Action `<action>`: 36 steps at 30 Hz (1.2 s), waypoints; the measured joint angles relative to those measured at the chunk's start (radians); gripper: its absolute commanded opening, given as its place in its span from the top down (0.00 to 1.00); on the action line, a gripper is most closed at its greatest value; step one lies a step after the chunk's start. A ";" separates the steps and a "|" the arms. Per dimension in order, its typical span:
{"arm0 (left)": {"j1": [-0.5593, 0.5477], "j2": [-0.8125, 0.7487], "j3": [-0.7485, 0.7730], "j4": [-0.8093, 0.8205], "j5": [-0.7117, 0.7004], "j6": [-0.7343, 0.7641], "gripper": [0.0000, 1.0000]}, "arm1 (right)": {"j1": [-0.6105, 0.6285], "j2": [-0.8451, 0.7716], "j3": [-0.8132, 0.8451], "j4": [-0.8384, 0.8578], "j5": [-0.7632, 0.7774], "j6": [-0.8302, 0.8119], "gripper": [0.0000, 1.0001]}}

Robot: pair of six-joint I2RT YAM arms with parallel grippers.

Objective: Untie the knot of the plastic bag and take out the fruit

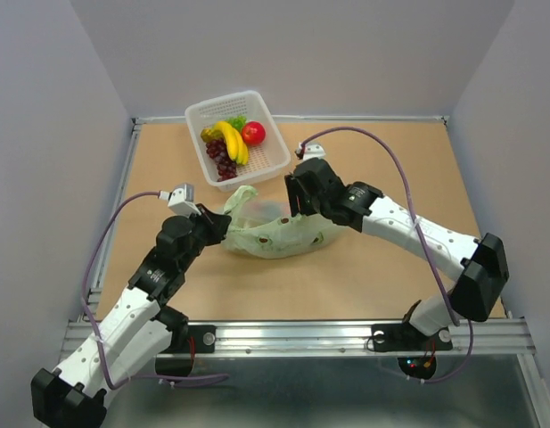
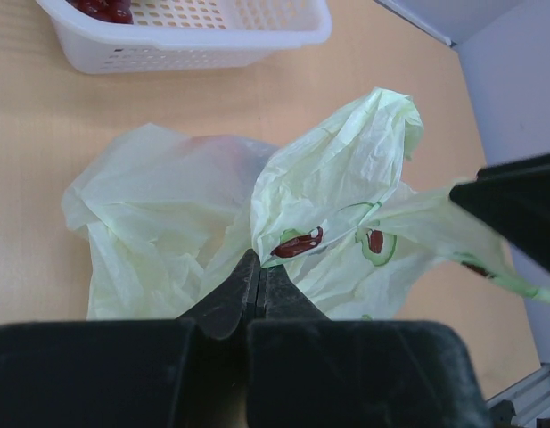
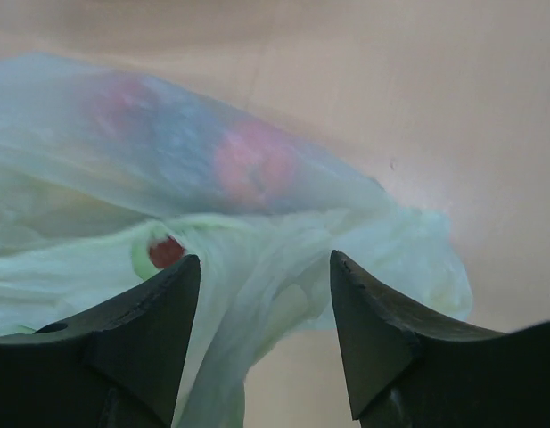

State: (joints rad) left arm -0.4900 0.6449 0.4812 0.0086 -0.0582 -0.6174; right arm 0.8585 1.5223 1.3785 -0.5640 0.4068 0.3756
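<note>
Two arms rise from the lower edge of the top view onto the table [image 1: 390,160]. Left of centre, the left gripper [image 2: 258,263] has its fingers pressed together, pinching a gather of the plastic bag [image 1: 279,236]. Right of centre, the right gripper [image 3: 264,267] stands spread, with loose film running between its fingers but not clamped.

The bag lies flat at mid-frame, between the two grippers and touching both. The knot cannot be singled out with certainty; the film bunches tightest at the left fingertips, which probably marks it. The fruit [image 3: 252,160] shows only as blurred colour through the film, so the bag appears closed.

Step in hand, as judged: opening the knot, with one side anchored. The next move calls for the right gripper to close on a free loop and draw it away from the left.

In the upper centre, apart from the bag, stands the white basket [image 1: 254,172].

Counts:
- Bag: one.
- Basket: one, holding one banana [image 1: 232,141] bunch, one grape bunch [image 1: 223,162] and one red round fruit [image 1: 253,134].
- Bagged fruit: two reddish shapes discernible; the total cannot be told.
</note>
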 measured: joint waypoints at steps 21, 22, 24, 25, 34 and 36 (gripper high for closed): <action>-0.005 -0.037 -0.051 -0.020 -0.052 -0.078 0.90 | 0.002 -0.357 -0.461 -0.142 -0.124 0.129 0.19; -0.005 -0.039 -0.051 -0.021 -0.051 -0.074 0.89 | 0.002 -0.355 -0.421 -0.156 -0.130 0.108 0.19; -0.005 -0.048 -0.051 -0.021 -0.047 -0.069 0.89 | 0.003 -0.326 -0.268 -0.171 -0.137 0.066 0.18; -0.005 -0.054 -0.051 -0.020 -0.042 -0.064 0.88 | 0.003 -0.312 -0.210 -0.175 -0.140 0.042 0.18; -0.005 -0.083 -0.051 -0.009 0.011 -0.024 0.88 | 0.006 -0.026 0.115 -0.185 -0.191 -0.192 0.19; -0.005 -0.087 -0.051 -0.005 0.024 -0.014 0.87 | 0.006 0.041 0.114 -0.188 -0.222 -0.224 0.18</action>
State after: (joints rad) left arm -0.4953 0.5579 0.4301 0.0040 -0.0345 -0.6315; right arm 0.8642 1.5635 1.4925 -0.7517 0.1848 0.1516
